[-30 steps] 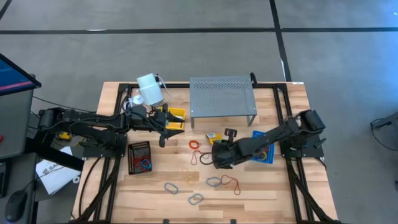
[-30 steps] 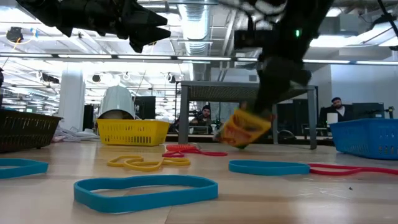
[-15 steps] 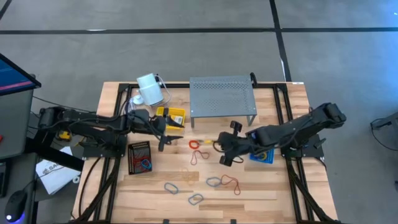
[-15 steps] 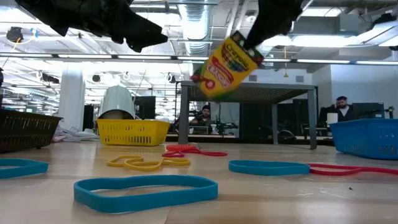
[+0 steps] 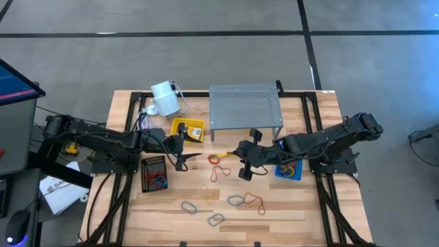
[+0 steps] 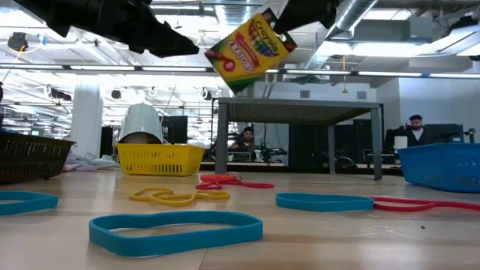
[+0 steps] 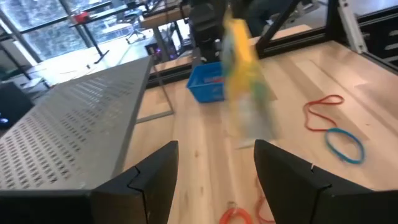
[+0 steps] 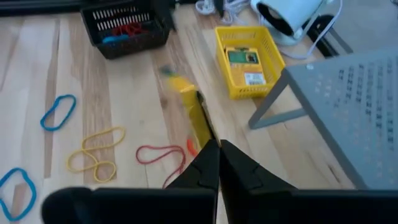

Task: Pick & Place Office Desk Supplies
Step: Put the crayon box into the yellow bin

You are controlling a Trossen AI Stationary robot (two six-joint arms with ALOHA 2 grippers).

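I had the right arm's jaws (image 5: 241,155) clenched on the crayon box (image 6: 250,49), lifted clear above the counter (image 5: 302,209) for carrying toward nine o'clock; the left arm's jaws (image 5: 193,158) waited released, facing it.

The crayon box (image 6: 251,51) is yellow with green edges and red lettering. Bands on the pale wood table (image 5: 302,206) are blue (image 6: 176,229), yellow (image 6: 178,196) and red (image 6: 234,182). One basket (image 5: 188,129) is yellow, one bin (image 6: 440,166) blue, one basket (image 5: 154,173) black. The shelf (image 5: 245,106) is grey, dotted with holes.
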